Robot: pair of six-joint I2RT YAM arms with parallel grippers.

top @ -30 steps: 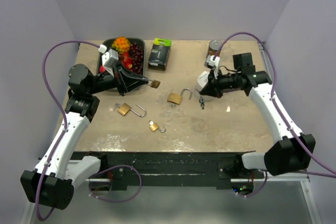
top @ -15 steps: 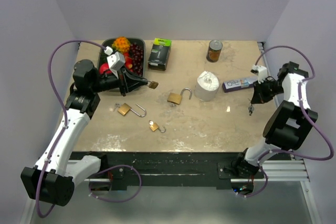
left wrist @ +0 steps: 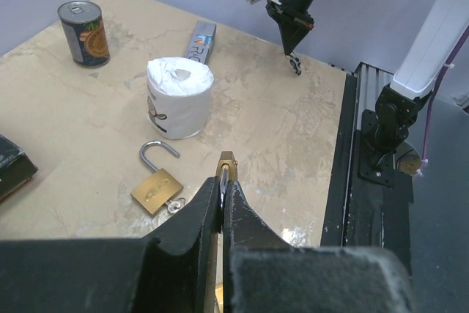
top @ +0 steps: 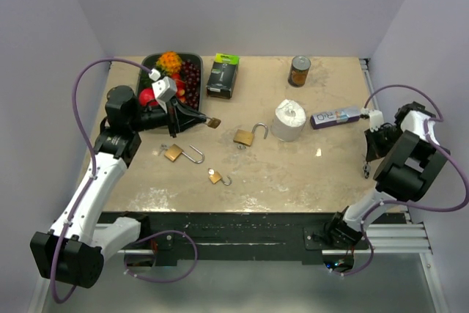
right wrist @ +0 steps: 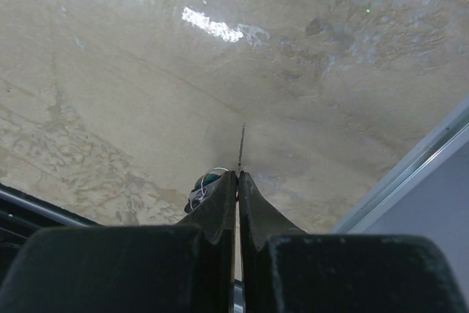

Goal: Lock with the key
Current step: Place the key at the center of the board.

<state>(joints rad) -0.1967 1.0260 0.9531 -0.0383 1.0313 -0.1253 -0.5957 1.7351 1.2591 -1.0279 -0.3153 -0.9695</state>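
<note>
**A:** Where is the key?

**B:** In the right gripper (top: 368, 157), out at the 3 o'clock edge of the table (top: 308, 174). Its fingers are pressed together on the key (right wrist: 241, 148), whose thin blade pokes out past the tips, seen edge-on.

**A:** And the left gripper?

**B:** The left gripper (top: 205, 116) reaches out over the table and pinches a brass padlock (top: 214, 122) between its fingertips, clear of the surface. Whether that lock's shackle is shut cannot be told.

**A:** How far apart are lock and key?

**B:** Well apart. The toilet roll (top: 290, 119) stands between them.

**A:** What else lies there?

**B:** An open padlock (top: 246, 136) rests near the table's middle, at 4 o'clock of the held one, with its shackle swung out. A second open padlock (top: 176, 153) lies at 8 o'clock of the held one, and a small padlock (top: 215, 177) at 6 o'clock. A tube (top: 335, 116) lies at 3 o'clock of the roll, and a can (top: 299, 71) stands at its 12 o'clock.
</note>
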